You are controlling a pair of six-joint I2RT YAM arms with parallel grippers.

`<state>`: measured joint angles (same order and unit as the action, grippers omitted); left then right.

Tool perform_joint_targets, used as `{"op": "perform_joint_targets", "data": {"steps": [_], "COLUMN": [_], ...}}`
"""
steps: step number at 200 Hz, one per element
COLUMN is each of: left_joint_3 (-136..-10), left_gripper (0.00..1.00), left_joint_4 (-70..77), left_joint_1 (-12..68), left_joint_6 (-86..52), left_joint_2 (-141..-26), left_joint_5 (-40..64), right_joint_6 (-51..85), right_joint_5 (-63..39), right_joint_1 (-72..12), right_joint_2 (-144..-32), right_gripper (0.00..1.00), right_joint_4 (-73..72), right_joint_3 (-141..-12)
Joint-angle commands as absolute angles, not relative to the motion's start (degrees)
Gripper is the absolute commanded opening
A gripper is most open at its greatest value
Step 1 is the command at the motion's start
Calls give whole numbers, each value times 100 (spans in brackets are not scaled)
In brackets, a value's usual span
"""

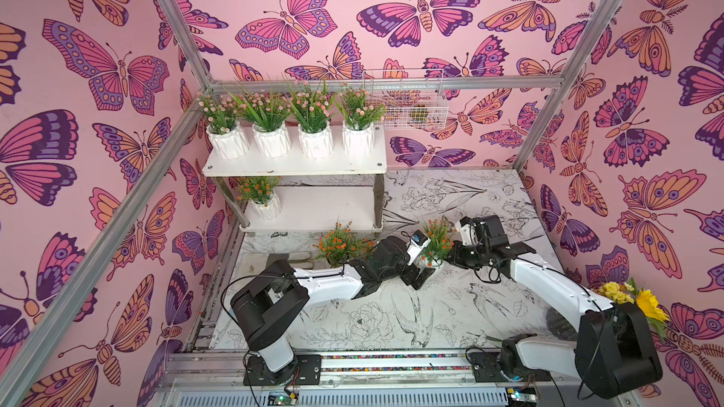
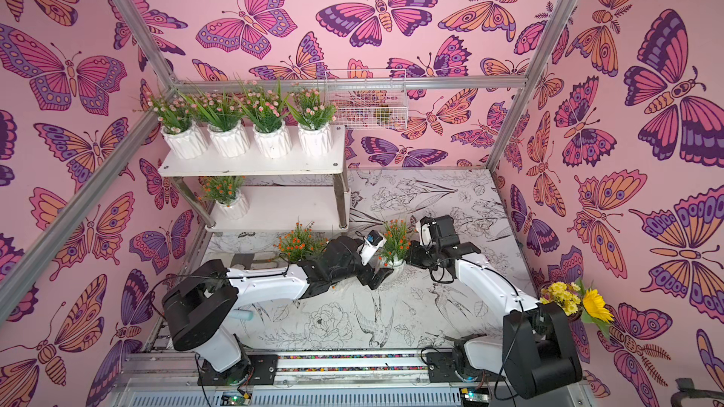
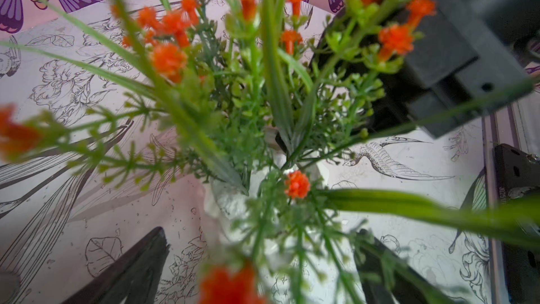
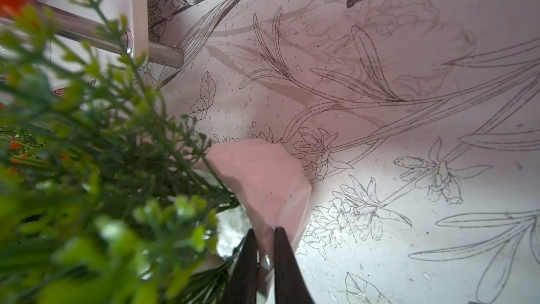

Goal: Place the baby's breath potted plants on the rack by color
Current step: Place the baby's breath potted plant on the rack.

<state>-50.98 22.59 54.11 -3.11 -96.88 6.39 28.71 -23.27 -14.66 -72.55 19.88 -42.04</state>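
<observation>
The white rack (image 1: 294, 168) holds several pink baby's breath potted plants (image 1: 311, 119) on its upper board. One orange-flowered pot (image 1: 260, 197) stands on the lower board. An orange-flowered plant (image 1: 437, 242) in a white pot (image 3: 233, 200) stands on the table in front of the rack. My right gripper (image 4: 266, 229) is shut on that pot's rim (image 4: 263, 176), reaching in from the right (image 1: 450, 254). My left gripper (image 3: 260, 231) is open, with a finger (image 3: 140, 264) on either side of the same pot. Another orange plant (image 1: 339, 244) stands behind my left forearm, its pot hidden.
A white wire basket (image 1: 407, 103) hangs on the back wall, right of the rack. A yellow sunflower bunch (image 1: 642, 299) sits at the right wall behind my right arm. In the right wrist view the rack's silver leg (image 4: 163, 54) lies close to the held pot.
</observation>
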Motion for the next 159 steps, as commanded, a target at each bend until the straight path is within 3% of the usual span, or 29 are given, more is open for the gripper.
{"op": "perform_joint_targets", "data": {"steps": [1,159], "left_joint_3": [-5302,-5826], "left_gripper": [100,100], "left_joint_4": [2426,2420], "left_joint_1": [5461,5606], "left_joint_6": [-324,-264], "left_joint_2": [-9865,-10353], "left_joint_5": [746,955], "right_joint_6": [2936,2712], "right_joint_5": [-2575,-2391], "right_joint_1": [-1424,-1389], "right_joint_2": [-7040,-6426], "right_gripper": [0,0], "right_joint_4": [1748,2539], "right_joint_3": [-4281,-4569]}}
